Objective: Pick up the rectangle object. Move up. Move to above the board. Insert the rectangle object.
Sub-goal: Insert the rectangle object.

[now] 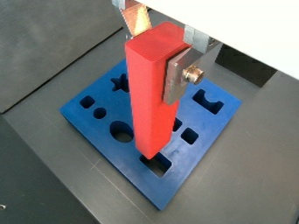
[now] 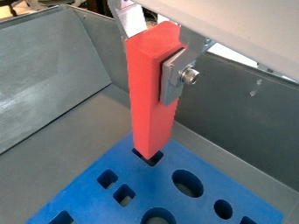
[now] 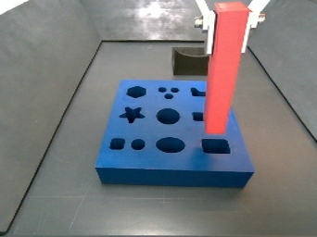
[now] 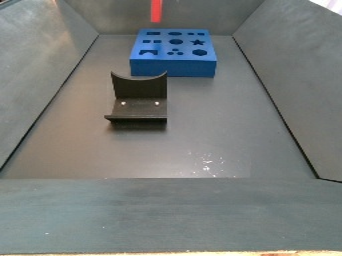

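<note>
The gripper is shut on the upper part of the rectangle object, a long red-orange bar held upright. A silver finger plate presses on one of its side faces. In both wrist views the bar's lower end stands at the mouth of a rectangular cutout in the blue board, near the board's edge. In a side view the gripper holds the bar with its lower end just over the rectangular hole of the board. The gripper, bar and board also show in a wrist view.
The dark fixture stands on the floor beyond the board; it also shows in a side view, apart from the board. Grey walls enclose the floor on all sides. The bar's tip shows above the board.
</note>
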Controlling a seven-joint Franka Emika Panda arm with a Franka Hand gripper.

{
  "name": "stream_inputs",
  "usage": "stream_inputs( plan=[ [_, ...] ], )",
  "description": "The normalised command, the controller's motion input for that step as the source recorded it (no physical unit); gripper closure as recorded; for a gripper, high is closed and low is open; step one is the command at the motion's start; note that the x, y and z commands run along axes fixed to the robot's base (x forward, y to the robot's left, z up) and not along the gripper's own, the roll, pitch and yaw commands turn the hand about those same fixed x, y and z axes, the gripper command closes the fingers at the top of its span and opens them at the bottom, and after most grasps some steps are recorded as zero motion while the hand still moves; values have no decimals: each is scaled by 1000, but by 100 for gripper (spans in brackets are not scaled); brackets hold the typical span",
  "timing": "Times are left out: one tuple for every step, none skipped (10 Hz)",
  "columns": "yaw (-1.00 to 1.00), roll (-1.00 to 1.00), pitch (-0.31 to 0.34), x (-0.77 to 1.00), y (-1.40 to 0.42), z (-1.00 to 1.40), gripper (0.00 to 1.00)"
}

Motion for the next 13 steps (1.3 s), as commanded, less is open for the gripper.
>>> stream_inputs(
  plan=[
    [-394, 86, 0, 0, -160, -100, 100],
    [-554, 126, 17, 0, -166, -80, 100],
    [-611, 100, 20, 94, -151, -20, 100],
    [-626, 94, 0, 60, -123, 0, 100],
    [-649, 74, 0, 60, -54, 0, 100],
    [-589, 86, 0, 126, 0, 0, 100],
    [-609, 134, 0, 134, -20, 6, 100],
    [-606, 174, 0, 166, -46, 0, 100],
    [-620, 191, 0, 206, -60, 0, 100],
    [-626, 220, 0, 226, -86, 0, 100],
    [-614, 231, 0, 240, -126, 0, 100],
    [-634, 263, 0, 223, -140, 0, 100],
    [-660, 286, 0, 166, -111, 0, 100]
  ],
)
